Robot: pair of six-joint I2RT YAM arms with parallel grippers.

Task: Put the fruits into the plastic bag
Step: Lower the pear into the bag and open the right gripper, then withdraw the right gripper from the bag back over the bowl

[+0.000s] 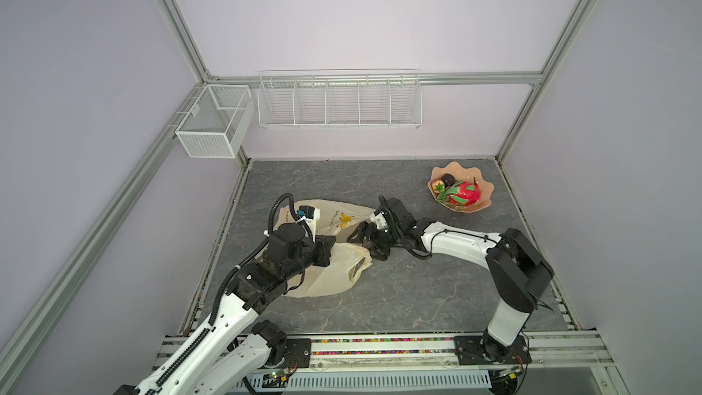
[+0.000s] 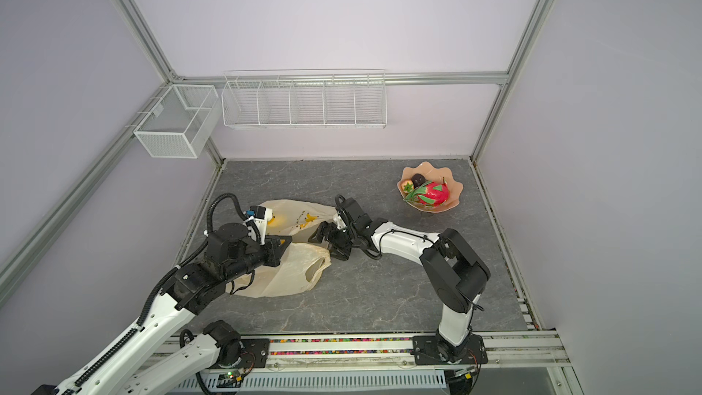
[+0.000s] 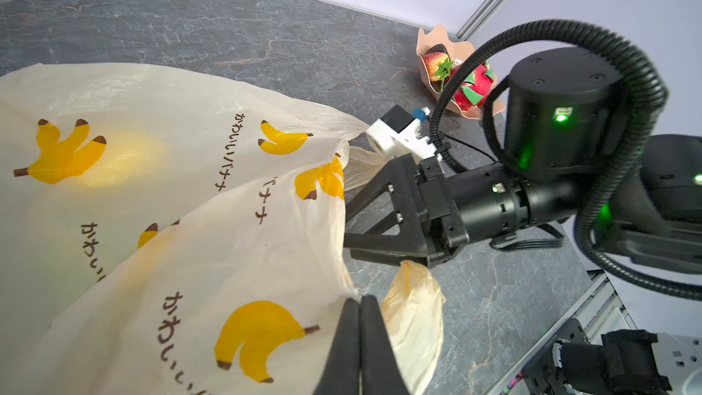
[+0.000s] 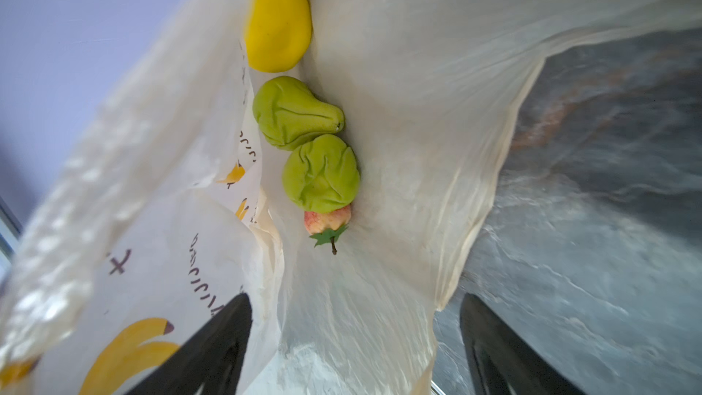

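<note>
Left gripper [image 3: 360, 302]: clamped on plastic bag [image 3: 159, 100] rim.
Right gripper [image 3: 345, 229]: jaws held apart at bag mouth.
Bagged: yellow fruit [image 4: 279, 17], green lumpy fruits [image 4: 296, 112], strawberry [image 4: 327, 220].
Peach bowl [image 1: 484, 188]: dragon fruit [image 1: 466, 193], brown ball [image 1: 448, 178], second strawberry [image 1: 439, 186].

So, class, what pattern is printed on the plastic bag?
Yellow bananas and dark brown lettering on the cream plastic bag, clearest in the left wrist view.

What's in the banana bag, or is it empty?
Not empty. Inside the plastic bag lie a yellow fruit, two green lumpy fruits and a small strawberry, seen in the right wrist view.
</note>
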